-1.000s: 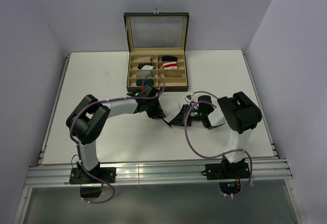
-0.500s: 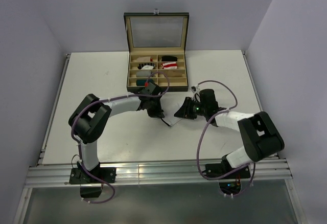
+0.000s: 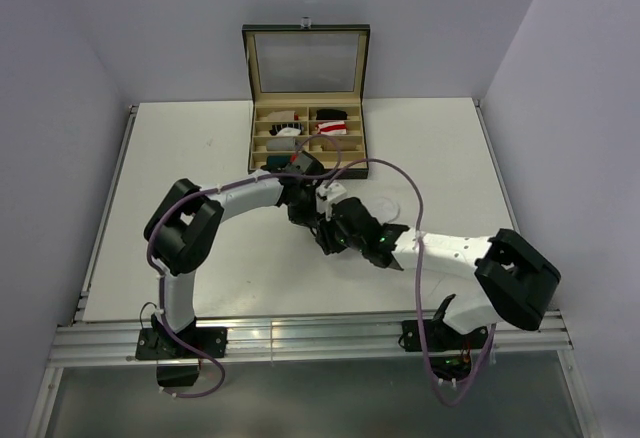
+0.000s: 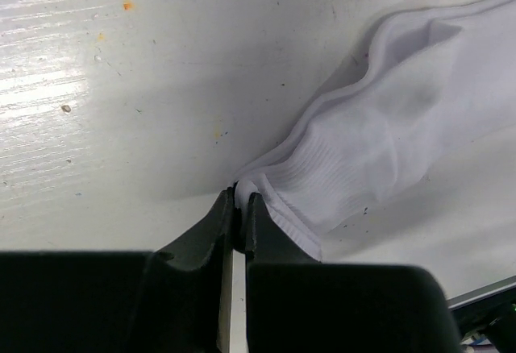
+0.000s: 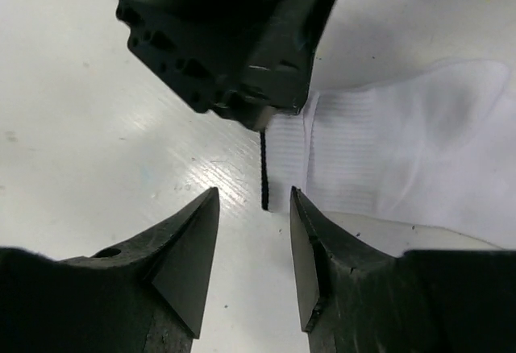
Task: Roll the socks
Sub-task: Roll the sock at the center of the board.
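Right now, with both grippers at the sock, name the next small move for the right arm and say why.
Probably ease the right gripper forward onto the cuff and close. Its jaws stand open and empty just short of it, while the left gripper is shut on the same end of the white sock; a second pinch there would likely let the roll begin.

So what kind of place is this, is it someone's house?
Probably a robot test lab, not a house: a left arm and a right arm bolted to a metal rail, and a white table boxed in by plain panels.
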`<action>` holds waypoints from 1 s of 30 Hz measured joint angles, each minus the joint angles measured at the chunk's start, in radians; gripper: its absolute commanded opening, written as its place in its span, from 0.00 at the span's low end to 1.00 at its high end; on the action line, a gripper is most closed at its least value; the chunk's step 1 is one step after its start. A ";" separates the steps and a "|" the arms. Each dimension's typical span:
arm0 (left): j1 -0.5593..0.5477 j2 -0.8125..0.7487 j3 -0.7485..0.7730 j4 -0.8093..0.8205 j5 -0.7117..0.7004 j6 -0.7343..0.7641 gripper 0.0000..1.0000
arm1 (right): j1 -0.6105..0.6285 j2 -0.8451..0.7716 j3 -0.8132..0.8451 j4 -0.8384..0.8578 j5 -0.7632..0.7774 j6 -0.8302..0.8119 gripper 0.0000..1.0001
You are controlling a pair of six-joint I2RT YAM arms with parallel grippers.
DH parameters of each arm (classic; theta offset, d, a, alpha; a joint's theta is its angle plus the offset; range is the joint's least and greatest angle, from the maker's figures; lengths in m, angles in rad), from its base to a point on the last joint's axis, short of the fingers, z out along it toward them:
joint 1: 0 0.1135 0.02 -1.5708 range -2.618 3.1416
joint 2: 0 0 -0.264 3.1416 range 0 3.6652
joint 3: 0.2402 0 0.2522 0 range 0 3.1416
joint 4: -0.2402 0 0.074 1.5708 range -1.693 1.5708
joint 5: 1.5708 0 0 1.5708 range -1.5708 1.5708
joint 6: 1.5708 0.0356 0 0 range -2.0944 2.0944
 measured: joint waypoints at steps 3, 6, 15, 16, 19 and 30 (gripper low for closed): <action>0.000 0.000 0.000 -0.003 0.001 0.008 0.01 | 0.083 0.061 0.043 -0.017 0.114 -0.045 0.48; 0.000 0.000 0.000 -0.003 0.001 0.011 0.01 | 0.145 0.124 0.085 -0.024 0.205 -0.079 0.48; 0.008 0.003 0.004 -0.011 0.014 0.015 0.01 | 0.216 0.260 0.149 -0.053 0.385 -0.132 0.46; 0.009 0.004 0.004 -0.011 0.017 0.015 0.00 | 0.217 0.269 0.150 -0.056 0.393 -0.134 0.45; 0.010 0.005 0.004 -0.011 0.020 0.015 0.01 | 0.224 0.290 0.155 -0.063 0.425 -0.135 0.36; 0.034 -0.012 -0.035 0.031 0.055 0.003 0.11 | 0.209 0.301 0.158 -0.057 0.411 -0.119 0.00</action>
